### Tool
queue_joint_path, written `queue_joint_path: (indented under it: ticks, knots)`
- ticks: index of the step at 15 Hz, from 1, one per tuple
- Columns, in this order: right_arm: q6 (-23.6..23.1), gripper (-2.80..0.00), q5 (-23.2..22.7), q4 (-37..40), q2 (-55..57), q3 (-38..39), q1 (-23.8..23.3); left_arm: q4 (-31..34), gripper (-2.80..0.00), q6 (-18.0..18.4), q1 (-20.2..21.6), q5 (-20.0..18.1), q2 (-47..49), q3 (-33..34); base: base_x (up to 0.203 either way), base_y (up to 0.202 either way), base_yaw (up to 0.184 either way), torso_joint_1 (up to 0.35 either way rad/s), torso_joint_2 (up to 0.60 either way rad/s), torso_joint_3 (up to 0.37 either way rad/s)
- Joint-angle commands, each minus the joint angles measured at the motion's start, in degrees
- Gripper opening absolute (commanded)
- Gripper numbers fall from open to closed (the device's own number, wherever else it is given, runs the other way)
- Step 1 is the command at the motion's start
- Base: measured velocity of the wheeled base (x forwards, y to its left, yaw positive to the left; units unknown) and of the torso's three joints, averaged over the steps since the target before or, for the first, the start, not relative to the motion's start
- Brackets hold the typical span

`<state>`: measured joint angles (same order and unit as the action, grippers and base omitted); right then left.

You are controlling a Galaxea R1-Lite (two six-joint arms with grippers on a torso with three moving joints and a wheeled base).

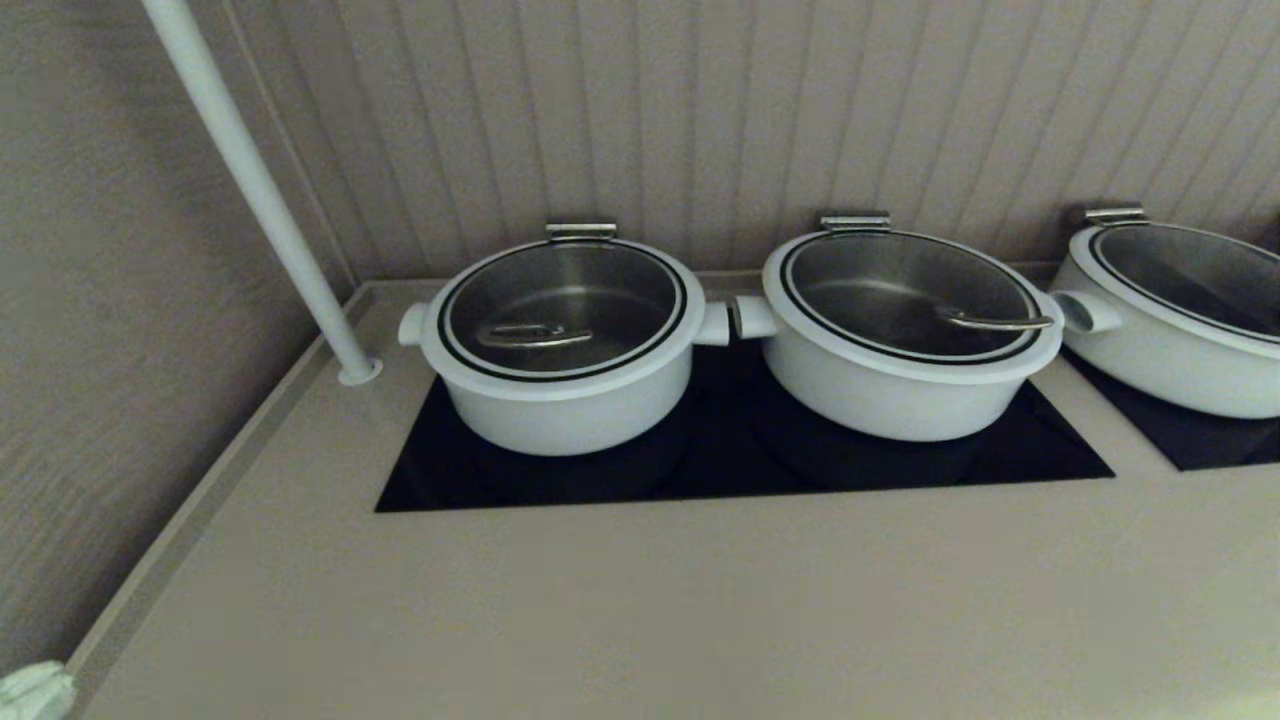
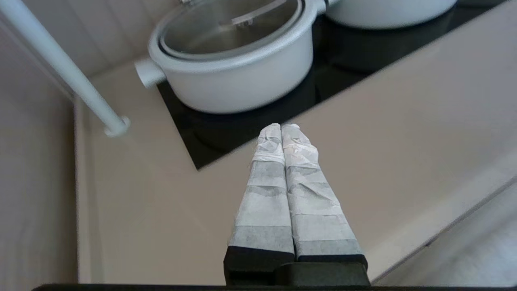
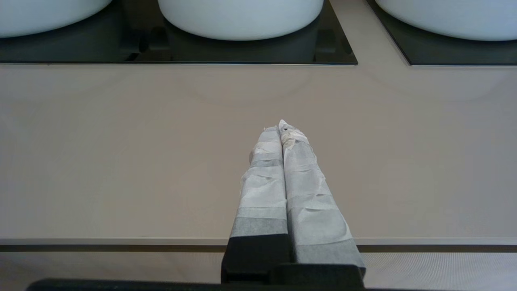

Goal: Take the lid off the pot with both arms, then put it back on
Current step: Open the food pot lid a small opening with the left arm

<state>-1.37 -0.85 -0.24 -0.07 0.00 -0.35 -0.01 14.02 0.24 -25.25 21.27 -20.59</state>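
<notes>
While the lid [image 1: 563, 310] sits on the pot [image 1: 560, 395], nothing is lifted yet: left gripper [image 2: 281, 128] and right gripper [image 3: 282, 128] hover, fingers pressed together, over the surface [image 3: 121, 153]. Pot lies ahead of the left gripper; both must open and reach it.

Head view was dim and warm-toned, with soft, even light and no hard shadows; the pots threw only faint dark pools on the black cooktop [image 1: 740, 450]. The lid [image 1: 562, 308] showed mild sheen, no strong glare. Frame edges looked slightly bowed and soft. Left wrist view was brighter and cooler; the pot [image 2: 238, 76] and white pole [image 2: 60, 66] were only slightly soft. Right wrist view was evenly lit; the cooktop gave dull reflections of the pots.
</notes>
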Motion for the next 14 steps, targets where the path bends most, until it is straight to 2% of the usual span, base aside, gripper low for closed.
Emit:
queue_joint_path:
  ticks: [1,3,6,9,11,14]
  knots:
    - [-0.04,-2.80,-0.03,-0.02,0.07,0.00,0.00,-0.10,-2.80,0.19,-0.04,-0.69,5.79,-0.13,0.000,0.000,0.000,0.000,0.00,0.000]
    - [-0.04,-2.80,-0.03,-0.02,0.07,0.00,0.00,-1.29,-2.80,0.44,-0.06,-1.21,10.58,-0.62,0.000,0.000,0.000,0.000,0.00,0.000]
    - [-0.04,-2.80,-0.03,-0.02,0.07,0.00,0.00,-9.77,-2.80,0.33,-0.24,-1.35,20.71,-0.79,0.000,0.000,0.000,0.000,0.00,0.000]
    - [-0.04,-2.80,-0.03,-0.02,0.07,0.00,0.00,-16.74,-2.80,0.13,-3.60,-1.32,28.36,-1.15,0.000,0.000,0.000,0.000,0.00,0.000]
    - [-0.04,-2.80,-0.03,-0.02,0.07,0.00,0.00,-17.47,-2.80,-0.08,-6.11,-1.30,30.34,-1.20,0.000,0.000,0.000,0.000,0.00,0.000]
    - [-0.04,-2.80,-0.03,-0.02,0.07,0.00,0.00,-17.57,-2.80,-0.25,-6.45,-1.30,33.25,-1.95,0.000,0.000,0.000,0.000,0.00,0.000]
